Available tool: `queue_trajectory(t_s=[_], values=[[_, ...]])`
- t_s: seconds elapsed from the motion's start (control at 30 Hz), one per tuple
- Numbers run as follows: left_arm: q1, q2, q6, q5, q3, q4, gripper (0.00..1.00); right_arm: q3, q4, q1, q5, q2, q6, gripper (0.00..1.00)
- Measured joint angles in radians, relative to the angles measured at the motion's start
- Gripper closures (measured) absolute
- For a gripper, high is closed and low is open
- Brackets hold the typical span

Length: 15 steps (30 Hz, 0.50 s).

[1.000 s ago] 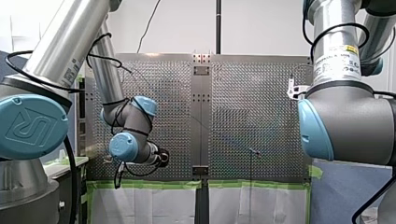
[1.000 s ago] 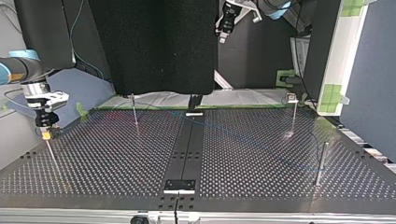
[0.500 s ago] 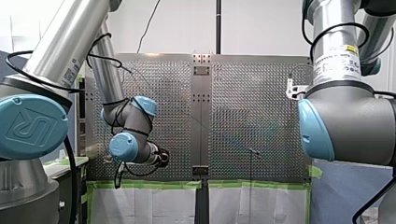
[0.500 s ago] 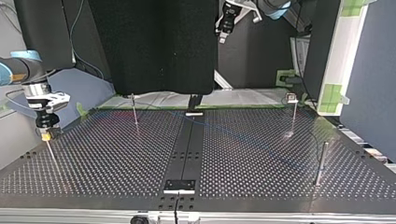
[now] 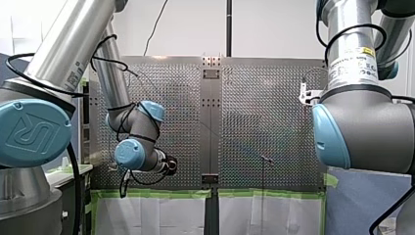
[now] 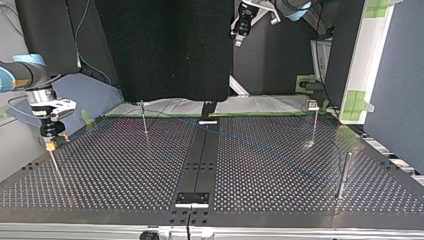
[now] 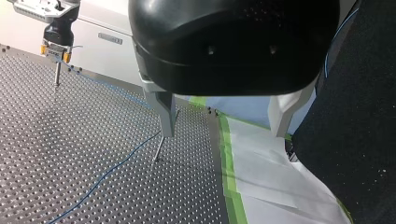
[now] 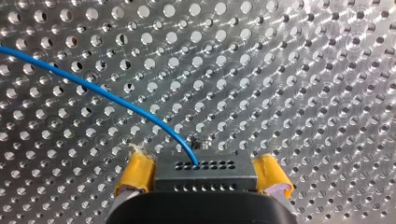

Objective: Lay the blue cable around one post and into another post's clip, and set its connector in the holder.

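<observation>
The blue cable curves over the perforated plate into a grey connector block. My right gripper is closed on the block, with a yellow pad against each end of it. In the top view my right gripper sits just over the thin post at the left. My left gripper hangs open and empty high above the plate edge, its metal fingers wide apart. Under it the cable runs past a slim post.
More posts stand on the plate: one at the back left, one with a clip head at the back right, one at the right. A black centre strip splits the plate. Green tape marks its edge.
My right gripper has edged slightly down and toward the top view's right over the left post. My left arm has stayed still.
</observation>
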State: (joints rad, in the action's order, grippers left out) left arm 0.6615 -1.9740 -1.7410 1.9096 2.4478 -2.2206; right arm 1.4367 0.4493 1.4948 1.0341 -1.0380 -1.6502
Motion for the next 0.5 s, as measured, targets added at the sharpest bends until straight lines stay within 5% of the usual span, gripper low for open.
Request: queue_trajectory(t_s=[0.5], values=[[0.0, 0.0, 0.0, 0.001, 0.0, -0.001, 0.02, 0.0, -0.002, 0.0, 0.021, 0.0, -0.001, 0.02]])
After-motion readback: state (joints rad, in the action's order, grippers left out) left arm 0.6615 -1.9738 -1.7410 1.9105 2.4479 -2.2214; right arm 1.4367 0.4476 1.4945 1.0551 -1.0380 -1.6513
